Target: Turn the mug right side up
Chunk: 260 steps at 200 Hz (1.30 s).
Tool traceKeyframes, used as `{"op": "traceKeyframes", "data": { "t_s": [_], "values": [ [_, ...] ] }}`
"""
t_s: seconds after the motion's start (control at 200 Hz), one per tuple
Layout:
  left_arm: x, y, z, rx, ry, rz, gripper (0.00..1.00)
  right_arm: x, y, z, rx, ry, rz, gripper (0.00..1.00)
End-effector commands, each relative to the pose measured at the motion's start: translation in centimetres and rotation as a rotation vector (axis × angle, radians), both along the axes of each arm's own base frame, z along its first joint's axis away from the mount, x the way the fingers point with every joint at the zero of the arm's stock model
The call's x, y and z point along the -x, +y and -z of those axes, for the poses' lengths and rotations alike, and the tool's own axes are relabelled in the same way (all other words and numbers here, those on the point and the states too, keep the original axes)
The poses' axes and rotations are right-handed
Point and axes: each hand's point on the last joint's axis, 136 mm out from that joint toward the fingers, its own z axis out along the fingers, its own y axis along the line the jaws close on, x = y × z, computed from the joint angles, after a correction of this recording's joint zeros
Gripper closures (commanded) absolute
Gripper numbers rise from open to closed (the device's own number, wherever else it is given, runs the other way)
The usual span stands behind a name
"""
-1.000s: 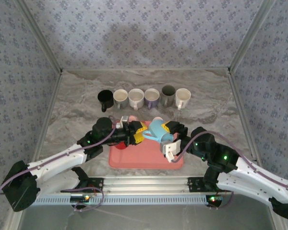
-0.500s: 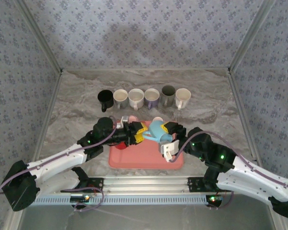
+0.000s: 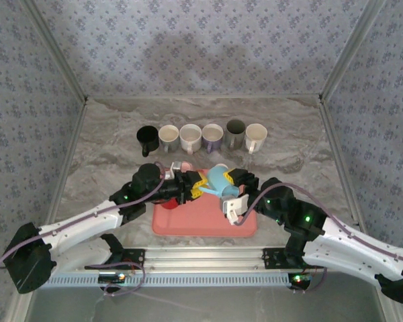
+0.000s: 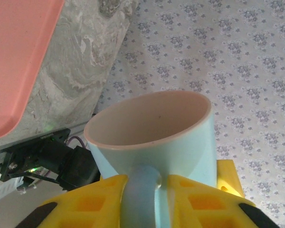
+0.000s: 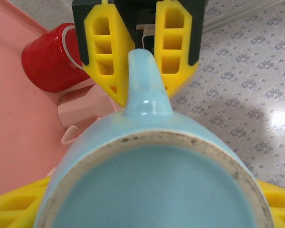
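Mug (image 3: 218, 180) pinched — left gripper (image 5: 145, 88) facing right gripper (image 5: 142, 202).

- No writing, label, brand, number or sign can be read in any of the views.
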Motion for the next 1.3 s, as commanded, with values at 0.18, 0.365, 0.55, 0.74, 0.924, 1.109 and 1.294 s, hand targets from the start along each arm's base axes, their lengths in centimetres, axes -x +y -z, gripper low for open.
{"op": "traceKeyframes", "data": {
  "t_s": [0.18,0.365,0.55,0.74,0.924,1.109,1.294],
  "values": [
    [-0.6,0.1,-3.5,0.051,-0.103,-0.035,1.0,0.1,0.2,-1.3,-0.065,-0.007,0.005,0.83],
    [-0.8,0.7,-4.8,0.056,-0.138,-0.057,1.0,0.0,-0.3,-0.9,-0.07,0.032,0.038,0.66],
    [-1.7,2.1,-5.8,0.068,-0.169,-0.133,1.0,0.1,-0.7,-0.9,-0.095,0.082,0.061,0.5],
    [-2.5,4.2,-7.5,0.044,-0.246,-0.214,1.0,0.7,-0.9,-0.9,-0.105,0.113,0.051,0.0],
    [-3.0,6.0,-8.2,0.003,-0.302,-0.265,1.0,1.3,-1.0,-1.0,-0.117,0.148,0.041,0.0],
    [-3.5,8.5,-9.3,-0.121,-0.455,-0.308,1.0,1.8,-1.4,-1.7,-0.157,0.18,0.044,0.0],
    [-3.4,14.0,-11.8,-0.491,-0.825,-0.399,1.0,0.8,-2.9,-4.4,-0.362,0.291,0.192,0.0]
  ]
}}
